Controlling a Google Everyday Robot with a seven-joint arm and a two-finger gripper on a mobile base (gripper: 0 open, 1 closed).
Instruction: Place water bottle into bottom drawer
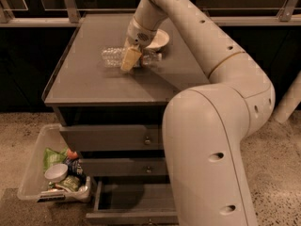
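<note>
The water bottle (111, 57) is on its side just above the cabinet top (89, 84), clear and ribbed, with its cap end pointing right. My gripper (130, 59) is down over the bottle's middle and hides the label band. The bottle is held just off the surface. The bottom drawer (136, 202) is pulled out below the two shut drawers, and its tray looks empty.
A white bowl (159, 39) sits just behind the gripper on the cabinet top. A clear plastic bin (32, 173) of snacks stands on the floor left of the drawers. My large arm (207, 140) covers the cabinet's right front.
</note>
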